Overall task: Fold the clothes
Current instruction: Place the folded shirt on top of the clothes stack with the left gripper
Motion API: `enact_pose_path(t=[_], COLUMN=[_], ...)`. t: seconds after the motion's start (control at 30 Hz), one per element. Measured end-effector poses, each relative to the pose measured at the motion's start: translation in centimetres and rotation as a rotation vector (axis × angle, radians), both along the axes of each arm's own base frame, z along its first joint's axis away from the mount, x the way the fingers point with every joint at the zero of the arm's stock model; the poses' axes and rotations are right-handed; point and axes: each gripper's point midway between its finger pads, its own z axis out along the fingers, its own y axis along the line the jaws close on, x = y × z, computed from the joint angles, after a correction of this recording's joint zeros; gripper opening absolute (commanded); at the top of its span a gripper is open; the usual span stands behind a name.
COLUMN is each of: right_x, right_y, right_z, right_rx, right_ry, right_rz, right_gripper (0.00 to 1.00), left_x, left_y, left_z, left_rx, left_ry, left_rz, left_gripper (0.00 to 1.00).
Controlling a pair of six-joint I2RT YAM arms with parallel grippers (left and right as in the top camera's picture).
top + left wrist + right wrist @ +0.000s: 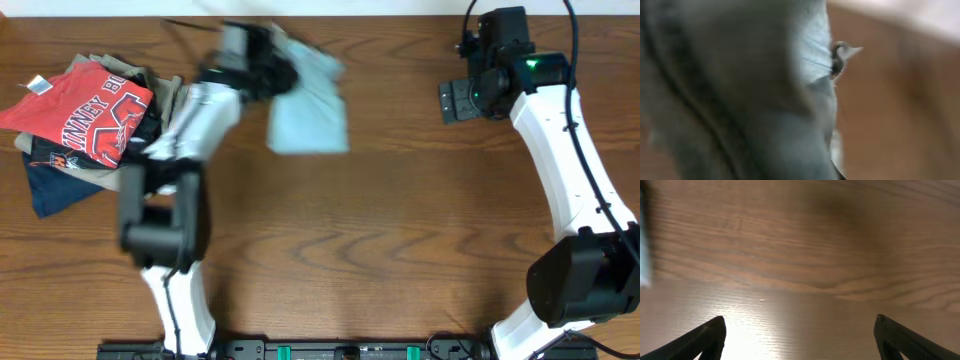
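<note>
1. Desk: brown wood grain, beneath everything listed here.

2. Right arm: white with black joints, standing well to the right of the T-shirt.

3. Left arm: white and black, blurred, reaching up from the near edge to the T-shirt's upper left corner.

4. Pile of garments: to the left of the T-shirt and apart from it, beyond the left arm. A red shirt with white lettering lies on top, with dark and khaki cloth under it.

5. T-shirt: plain pale blue-grey, bunched and partly doubled over, held up off the wood towards the far edge of the desk. In the left wrist view its fabric fills most of the frame, out of focus.

6. Left tool: at the T-shirt's upper left corner, closed on a gather of its fabric.

7. Right tool: to the right of the T-shirt and clear of it. Its fingers are spread wide over bare wood and hold nothing.
</note>
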Motion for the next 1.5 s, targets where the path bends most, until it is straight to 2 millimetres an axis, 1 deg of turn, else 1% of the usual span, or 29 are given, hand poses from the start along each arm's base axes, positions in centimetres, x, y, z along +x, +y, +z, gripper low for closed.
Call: enact_pose_path(t=[0.03, 0.07, 0.1, 0.17, 0.2, 0.23, 0.27, 0.33, 0.47, 0.6, 0.67, 0.7, 0.73, 0.83, 0.87, 0.93, 1.0, 1.23, 1.3, 1.4, 1.5], right_x=[0.0, 0.0, 0.0, 0.1, 0.1, 0.1, 0.1, 0.1, 0.2, 0.2, 0.2, 0.2, 0.2, 0.2, 0.2, 0.2, 0.2, 0.3, 0.6, 1.7, 3.1], right_y=[-0.3, -0.6, -0.8, -1.3, -1.4, -1.5, -1.6, -1.8, -2.0, -2.2, -2.3, -2.3, -2.3, -2.4, -2.4, -2.4, -2.4, -2.4, -1.9, -0.7, -0.3], right_z=[0.0, 0.0, 0.0, 0.0, 0.0, 0.0, 0.0, 0.0, 0.0, 0.1, 0.1, 0.1, 0.0, 0.1, 0.0, 0.1, 0.1, 0.1, 0.2, 0.8, 1.8], right_rx=[0.0, -0.001, -0.001, 0.0, 0.0, 0.0, -0.001, -0.001, 0.001, 0.002, 0.002, 0.002, 0.002, 0.002, 0.002, 0.002, 0.003, 0.006, 0.038, 0.142, 0.25], right_ry=[0.0, 0.0, 0.0, 0.0, 0.0, 0.0, -0.001, -0.001, -0.003, -0.005, -0.005, -0.005, -0.005, -0.005, -0.005, -0.006, -0.005, -0.011, -0.021, -0.066, -0.129], right_rz=[-0.008, -0.014, -0.019, -0.03, -0.033, -0.036, -0.038, -0.042, -0.047, -0.055, -0.056, -0.057, -0.058, -0.06, -0.06, -0.06, -0.062, -0.062, -0.051, -0.016, 0.0], right_gripper=[0.92, 0.92, 0.93, 0.92, 0.93, 0.93, 0.93, 0.93, 0.93, 0.93, 0.93, 0.93, 0.93, 0.94, 0.95, 0.97, 0.98, 0.99, 0.99, 0.99, 0.99], left_x=[0.5, 1.0, 1.3, 1.3, 1.2, 1.0, 0.7, -0.2, -2.6, -4.6, -5.6, -6.0, -6.5, -7.6, -8.0, -8.6, -9.1, -10.6, -10.6, -10.0, -8.9], left_y=[1.9, 4.6, 6.5, 11.9, 13.7, 16.3, 18.6, 23.3, 30.5, 35.6, 37.4, 38.0, 38.9, 40.4, 40.8, 41.3, 41.3, 40.2, 39.7, 38.3, 35.4], left_z=[1.7, 4.0, 5.6, 9.0, 9.8, 10.6, 11.1, 10.9, 9.4, 9.2, 9.1, 9.0, 8.9, 8.6, 8.5, 8.2, 7.6, 5.8, 5.6, 5.4, 5.2], left_rx=[0.02, 0.045, 0.061, 0.096, 0.106, 0.119, 0.128, 0.149, 0.172, 0.184, 0.185, 0.185, 0.184, 0.181, 0.181, 0.178, 0.171, 0.151, 0.152, 0.165, 0.181], left_ry=[-0.043, -0.097, -0.132, -0.203, -0.218, -0.231, -0.237, -0.218, -0.148, -0.134, -0.123, -0.116, -0.11, -0.093, -0.086, -0.066, -0.035, 0.073, 0.085, 0.087, 0.091], left_rz=[0.044, 0.104, 0.148, 0.263, 0.302, 0.355, 0.402, 0.496, 0.64, 0.744, 0.782, 0.796, 0.814, 0.851, 0.86, 0.873, 0.879, 0.869, 0.848, 0.793, 0.704], left_gripper=[0.06, 0.06, 0.06, 0.06, 0.06, 0.06, 0.06, 0.06, 0.06, 0.06, 0.06, 0.06, 0.13, 0.84, 0.97, 0.98, 0.98, 0.98, 0.98, 0.98, 0.98])
